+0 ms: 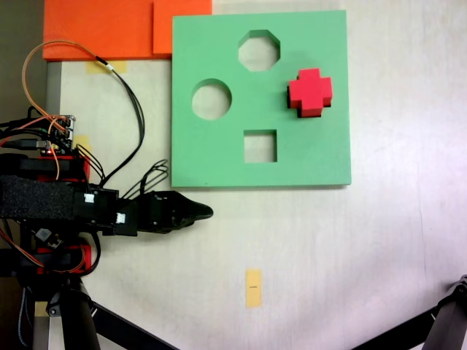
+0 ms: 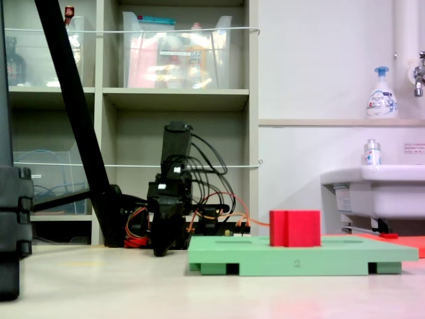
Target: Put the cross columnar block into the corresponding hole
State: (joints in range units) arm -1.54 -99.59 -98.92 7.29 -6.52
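1. The green foam board [image 1: 321, 157] lies flat on the pale table [image 1: 379, 248], and everything else is placed against it
2. The cross columnar block [image 1: 310, 92], bright red, sits on the board's right side in the top-down fixed view, over the corresponding hole, which it hides; from the low fixed view it stands well proud of the board's top [image 2: 295, 228]
3. The octagonal cutout [image 1: 259, 50], round cutout [image 1: 211, 99] and square cutout [image 1: 260, 146] lie open
4. The gripper [image 1: 203, 212] rests just off the board's lower left corner, apart from the block, its jaws drawn to a single dark point, clenched on nothing
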